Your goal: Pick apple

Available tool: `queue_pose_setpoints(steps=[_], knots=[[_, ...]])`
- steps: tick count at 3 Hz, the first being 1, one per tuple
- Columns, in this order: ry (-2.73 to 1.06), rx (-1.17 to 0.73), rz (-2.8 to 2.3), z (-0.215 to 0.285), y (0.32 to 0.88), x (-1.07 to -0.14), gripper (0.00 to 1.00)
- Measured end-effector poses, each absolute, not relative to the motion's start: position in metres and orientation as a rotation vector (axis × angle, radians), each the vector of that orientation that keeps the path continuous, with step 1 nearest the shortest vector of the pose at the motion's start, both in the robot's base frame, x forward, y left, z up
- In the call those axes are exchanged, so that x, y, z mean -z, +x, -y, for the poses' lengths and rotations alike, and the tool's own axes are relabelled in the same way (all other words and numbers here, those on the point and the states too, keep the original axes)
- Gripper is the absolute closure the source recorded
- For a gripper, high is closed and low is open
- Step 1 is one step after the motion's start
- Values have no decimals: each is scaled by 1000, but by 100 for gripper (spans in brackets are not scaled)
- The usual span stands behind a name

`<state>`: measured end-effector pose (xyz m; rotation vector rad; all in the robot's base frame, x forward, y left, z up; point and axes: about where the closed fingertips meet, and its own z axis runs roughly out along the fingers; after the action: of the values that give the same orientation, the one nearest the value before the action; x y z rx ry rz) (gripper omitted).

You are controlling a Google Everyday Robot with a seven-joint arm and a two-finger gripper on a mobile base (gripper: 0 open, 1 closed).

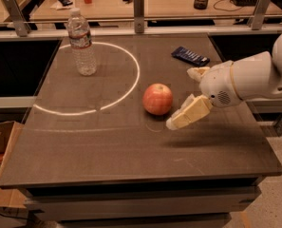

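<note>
1. A dark brown surface (pixel 131 156) fills the view, a white circle (pixel 137 75) marked on it.
2. Behind stands a wooden desk (pixel 178 4) with grey metal posts (pixel 139 11).
3. Speckled pale floor (pixel 280 208) at right; cardboard box (pixel 3 141) at left.
4. The gripper (pixel 181 99) hangs, jaws apart, over the surface's right side.

The round red-pink apple (pixel 157 99), faintly streaked with pale yellow, sits upright on the dark tabletop (pixel 131 151), just outside the right edge of the white circle (pixel 138 73), with the gripper (pixel 182 99) hovering just beside its right, fingers spread apart.
</note>
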<state>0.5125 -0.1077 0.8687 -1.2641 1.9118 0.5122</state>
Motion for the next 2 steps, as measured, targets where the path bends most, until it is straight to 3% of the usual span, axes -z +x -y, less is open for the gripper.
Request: queue_pose_setpoints(steps=[2], knots=[[-1287, -600, -1864, 82, 518, -862, 0]])
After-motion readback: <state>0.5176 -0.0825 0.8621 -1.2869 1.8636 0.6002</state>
